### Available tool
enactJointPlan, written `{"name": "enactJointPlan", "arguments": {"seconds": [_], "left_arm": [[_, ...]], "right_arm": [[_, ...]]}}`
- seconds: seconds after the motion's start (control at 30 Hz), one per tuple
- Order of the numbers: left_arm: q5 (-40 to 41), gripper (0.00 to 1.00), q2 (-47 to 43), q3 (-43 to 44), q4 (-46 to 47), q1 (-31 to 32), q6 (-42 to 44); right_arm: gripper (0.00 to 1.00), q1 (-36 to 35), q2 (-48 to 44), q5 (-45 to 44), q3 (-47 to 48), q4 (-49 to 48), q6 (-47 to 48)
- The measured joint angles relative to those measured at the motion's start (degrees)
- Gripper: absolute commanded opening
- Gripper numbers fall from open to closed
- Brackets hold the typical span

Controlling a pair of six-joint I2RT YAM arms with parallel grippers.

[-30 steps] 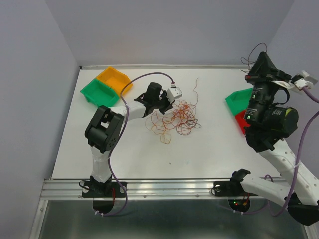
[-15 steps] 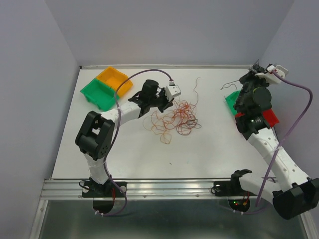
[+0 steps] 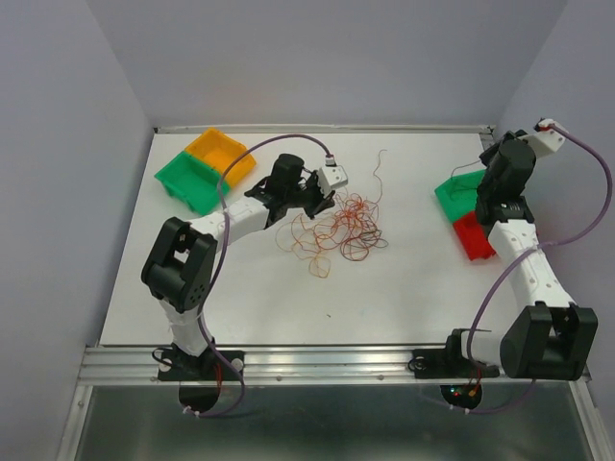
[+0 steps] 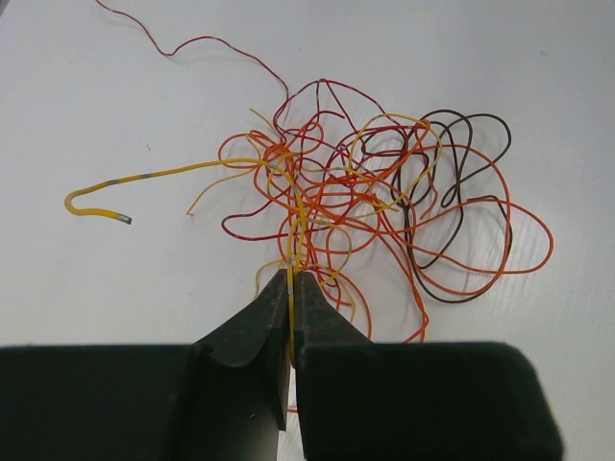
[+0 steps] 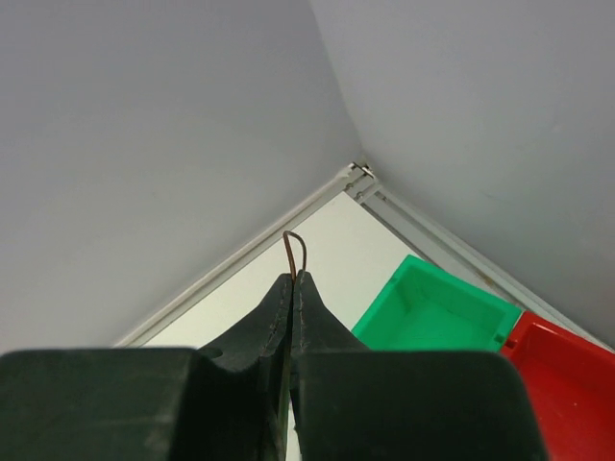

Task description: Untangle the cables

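A tangle of orange, red, yellow and brown cables (image 3: 336,230) lies mid-table and fills the left wrist view (image 4: 384,211). My left gripper (image 3: 317,199) sits at the tangle's back-left edge, shut (image 4: 291,280) on a yellow cable (image 4: 298,226) that runs up into the knot. That cable's free end (image 4: 96,204) curls to the left. My right gripper (image 3: 492,158) hovers over the right green bin (image 3: 454,195), shut (image 5: 292,279) on a thin brown cable. A small loop of this brown cable (image 5: 295,248) pokes out above the tips.
An orange bin (image 3: 221,152) and a green bin (image 3: 190,180) stand at the back left. A red bin (image 3: 476,237) adjoins the right green bin (image 5: 432,307) near the right wall. One loose reddish strand (image 3: 379,173) lies behind the tangle.
The right arm has come down from a raised pose over the right green bin, carrying the brown cable. The left gripper has risen a little.
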State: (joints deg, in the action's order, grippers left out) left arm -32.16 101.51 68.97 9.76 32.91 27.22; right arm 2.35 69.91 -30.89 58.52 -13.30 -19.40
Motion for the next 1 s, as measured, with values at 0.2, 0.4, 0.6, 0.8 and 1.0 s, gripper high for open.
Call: {"name": "enactJointPlan", "arguments": {"seconds": [0.2,0.4,0.6,0.8,1.0], "left_arm": [[-0.76,0.14,0.00,0.00,-0.39,0.02,0.20],[-0.98,0.14,0.00,0.00,-0.76,0.00,0.44],[-1.14,0.14,0.00,0.00,-0.83,0.02,0.66],[-1.46,0.14,0.00,0.00,-0.92,0.02,0.85],[-1.51,0.14,0.00,0.00,-1.09,0.02,0.85]], "right_arm": [[0.01,3.21,3.39,1.92,0.00,1.20,-3.89],[0.01,4.52,5.22,3.37,-0.04,0.94,-6.05],[0.00,6.23,7.98,3.58,-0.17,0.85,-7.82],[0.01,6.32,8.46,2.80,-4.11,-1.33,-9.86],[0.00,6.32,8.57,1.36,-6.84,-1.31,-11.10]]}}
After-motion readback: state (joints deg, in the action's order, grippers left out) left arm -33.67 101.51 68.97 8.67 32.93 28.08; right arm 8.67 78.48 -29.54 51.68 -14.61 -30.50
